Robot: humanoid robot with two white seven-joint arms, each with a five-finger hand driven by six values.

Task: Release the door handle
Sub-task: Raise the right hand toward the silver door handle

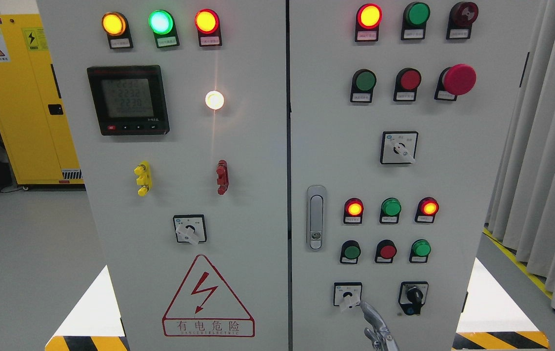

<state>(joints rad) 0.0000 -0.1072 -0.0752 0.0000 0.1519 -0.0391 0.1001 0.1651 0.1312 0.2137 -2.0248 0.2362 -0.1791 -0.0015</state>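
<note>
Fingers (377,324) of our metal robot hand (380,331) rise at bottom edge, well below the oblong silver door handle (315,217) on grey cabinet's (258,195) right door; grip state: can't tell, touching nothing.

we list: hand (377,326), cut off by bottom edge, arm's side unseen, finger state unclear; button labels (413,33), print too small; yellow cabinet (24,97), partly hidden behind panel.
</note>
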